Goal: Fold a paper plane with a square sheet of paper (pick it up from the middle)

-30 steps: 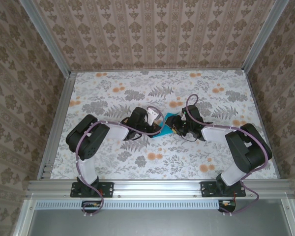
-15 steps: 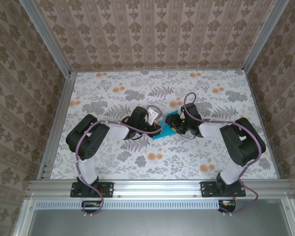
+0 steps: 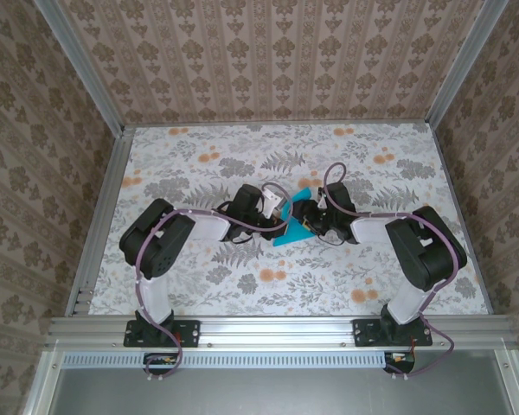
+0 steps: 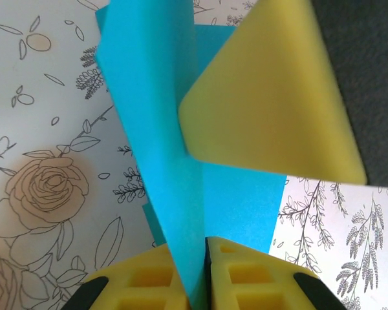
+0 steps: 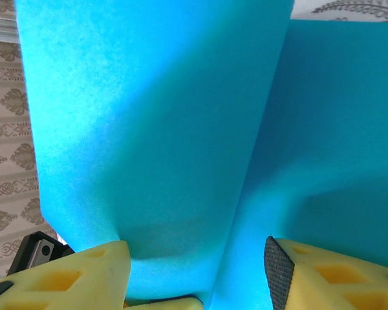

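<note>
My left claw (image 4: pixel 195 274) is pressed together on the turquoise sheet (image 4: pixel 155 129), pinching a raised fold of it right at the fingertips. From between the pads the paper stands up as a flap on edge and runs straight out ahead of the claw. Ahead and to the right, one yellow finger (image 4: pixel 271 97) of my right claw sits just beside that flap; I cannot tell whether it touches. Under that finger a flatter part of the sheet lies on the floral bench (image 4: pixel 45 161), which shows on both sides of the paper.

My right claw (image 5: pixel 200 281) is spread, its two yellow fingers well apart, and a curved fold of the same sheet stands in the gap between them. The left-hand finger (image 5: pixel 71 278) meets the paper at the foot of the fold. Out past it on that side I see a strip of patterned wall (image 5: pixel 6 129).

From above, the two claws meet tip to tip near the middle of the bench. The sheet sits between them, most of its blue showing on their near side.
</note>
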